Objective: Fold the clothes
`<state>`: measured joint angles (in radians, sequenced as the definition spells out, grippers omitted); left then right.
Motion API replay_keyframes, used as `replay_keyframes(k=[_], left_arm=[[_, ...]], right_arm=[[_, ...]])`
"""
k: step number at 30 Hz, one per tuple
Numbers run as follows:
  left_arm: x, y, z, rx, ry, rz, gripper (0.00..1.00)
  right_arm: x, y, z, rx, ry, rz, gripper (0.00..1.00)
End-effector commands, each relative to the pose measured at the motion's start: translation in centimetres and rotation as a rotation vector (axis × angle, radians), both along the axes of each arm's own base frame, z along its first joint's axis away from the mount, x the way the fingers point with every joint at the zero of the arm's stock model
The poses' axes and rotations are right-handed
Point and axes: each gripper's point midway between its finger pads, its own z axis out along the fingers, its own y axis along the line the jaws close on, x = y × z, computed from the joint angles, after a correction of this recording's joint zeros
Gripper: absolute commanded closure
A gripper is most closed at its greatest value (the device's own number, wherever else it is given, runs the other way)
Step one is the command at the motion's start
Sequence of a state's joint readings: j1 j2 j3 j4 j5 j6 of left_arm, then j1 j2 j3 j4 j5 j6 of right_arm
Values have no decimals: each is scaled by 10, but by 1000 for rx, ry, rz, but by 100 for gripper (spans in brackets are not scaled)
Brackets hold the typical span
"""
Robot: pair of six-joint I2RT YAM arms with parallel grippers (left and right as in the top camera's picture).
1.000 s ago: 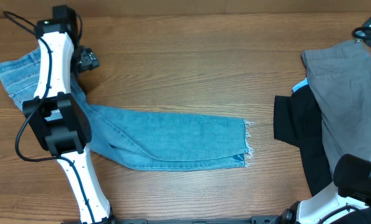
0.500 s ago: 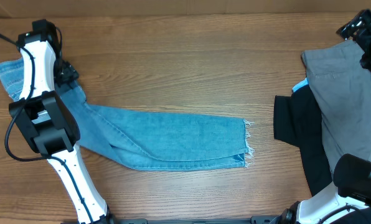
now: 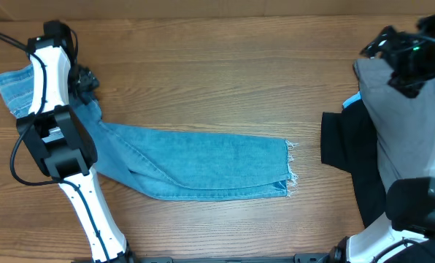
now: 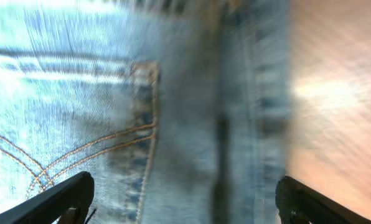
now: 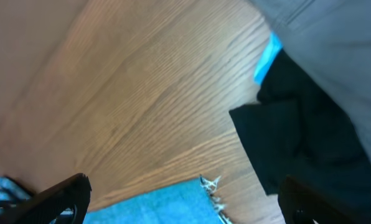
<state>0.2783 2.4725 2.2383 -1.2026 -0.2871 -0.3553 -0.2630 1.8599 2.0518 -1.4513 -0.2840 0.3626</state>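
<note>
Wooden surface (image 3: 225, 73) right across, and the light blue jeans (image 3: 203, 164) lie on it left of centre, legs stacked and running right to the frayed hems (image 3: 290, 172), waist up in the far left corner. Left arm (image 3: 46, 80) hangs right over that waist; its wrist view is blurred but shows the left jaws spread wide, nothing between them, above the stitched back pocket (image 4: 79, 124). I'd say it's lining up a grab at the waistband, to fold it over the legs. Right arm (image 3: 407, 58) sits over the grey garment (image 3: 400, 109), right jaws wide and empty too, with the black garment (image 3: 345, 157) alongside: both heaped at the right edge, apart from the jeans, out of the fold's way
</note>
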Motion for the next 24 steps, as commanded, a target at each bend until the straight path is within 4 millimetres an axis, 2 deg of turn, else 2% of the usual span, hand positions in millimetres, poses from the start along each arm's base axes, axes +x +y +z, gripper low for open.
replay_keyframes(k=[1, 4, 7, 20, 24], left_arm=[[17, -13, 9, -10, -42, -52, 5], [16, -14, 2, -10, -31, -73, 5], [13, -13, -2, -7, -16, -71, 6], [-1, -3, -10, 36, 44, -63, 8], [-16, 7, -16, 61, 91, -28, 10]], right_arm=[[0, 19, -35, 23, 64, 42, 0], [-1, 27, -56, 29, 93, 59, 0], [-5, 32, -65, 34, 116, 69, 0], [-19, 51, -68, 58, 199, 43, 0], [-27, 50, -63, 25, 221, -21, 0]])
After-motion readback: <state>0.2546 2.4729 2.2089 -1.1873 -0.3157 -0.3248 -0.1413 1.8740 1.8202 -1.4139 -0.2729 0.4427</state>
